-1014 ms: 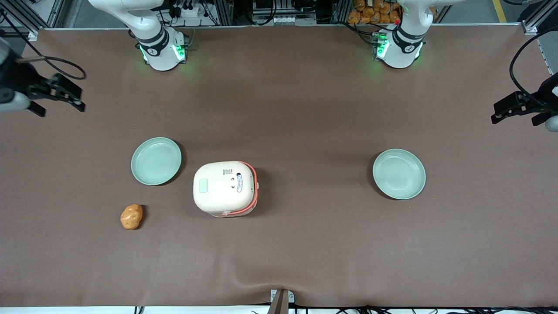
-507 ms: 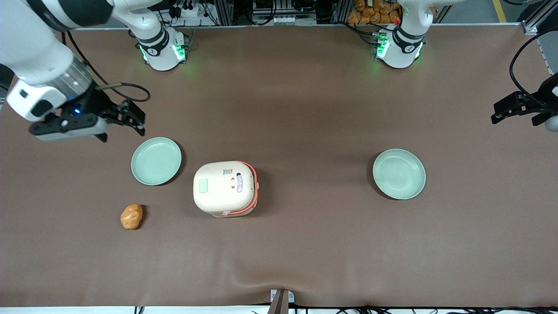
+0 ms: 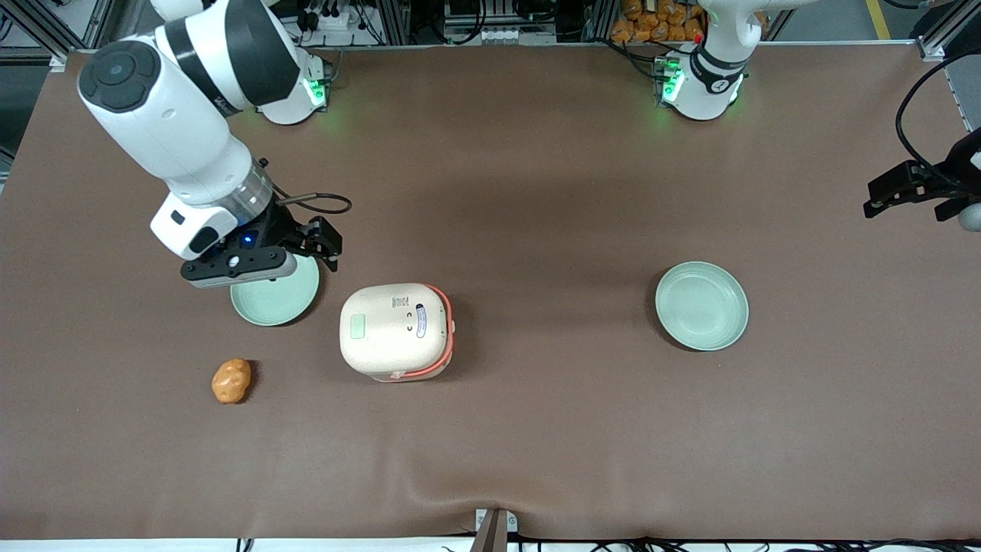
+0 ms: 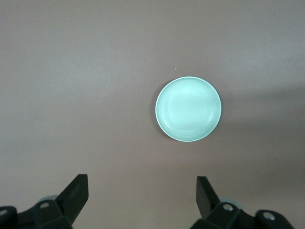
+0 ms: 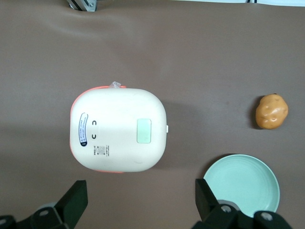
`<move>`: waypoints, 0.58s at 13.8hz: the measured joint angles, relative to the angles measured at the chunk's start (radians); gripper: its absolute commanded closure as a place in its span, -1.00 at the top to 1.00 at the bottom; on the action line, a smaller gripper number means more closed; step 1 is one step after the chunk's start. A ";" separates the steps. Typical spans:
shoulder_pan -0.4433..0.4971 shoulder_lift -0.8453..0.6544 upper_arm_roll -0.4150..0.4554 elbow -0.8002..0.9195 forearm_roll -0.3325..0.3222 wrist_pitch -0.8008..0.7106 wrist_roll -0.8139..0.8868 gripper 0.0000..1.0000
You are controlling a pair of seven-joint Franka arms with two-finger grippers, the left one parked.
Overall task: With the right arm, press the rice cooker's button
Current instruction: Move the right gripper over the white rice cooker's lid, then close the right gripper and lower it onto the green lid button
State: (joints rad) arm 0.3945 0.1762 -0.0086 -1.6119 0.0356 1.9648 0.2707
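Note:
The cream rice cooker (image 3: 396,330) with orange-red trim stands with its lid shut, a pale green rectangle (image 3: 357,326) on the lid. My right arm's gripper (image 3: 326,247) hangs above the table, farther from the front camera than the cooker and a little toward the working arm's end. It does not touch the cooker. In the right wrist view the rice cooker (image 5: 119,129) and its green rectangle (image 5: 144,130) lie ahead of the gripper (image 5: 141,191). The fingers (image 5: 76,195) are spread wide, open, with only bare table between them.
A pale green plate (image 3: 280,303) lies partly under my wrist, beside the cooker; it shows as the plate (image 5: 243,183) in the wrist view. An orange lumpy potato-like item (image 3: 231,380) lies nearer the front camera. A second green plate (image 3: 701,305) lies toward the parked arm's end.
My right arm has swung in from the working arm's end of the table toward the cooker, and its wrist now overlaps the nearby plate. The cooker has not moved.

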 measured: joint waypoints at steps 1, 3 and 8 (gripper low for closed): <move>0.002 0.004 0.000 0.002 0.000 0.006 0.000 1.00; 0.010 0.013 0.000 0.003 0.000 0.022 0.016 1.00; 0.053 0.062 0.000 0.003 -0.001 0.075 0.077 1.00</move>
State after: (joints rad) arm 0.4472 0.2384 -0.0089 -1.6089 0.0344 2.0397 0.3474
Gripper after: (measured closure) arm 0.000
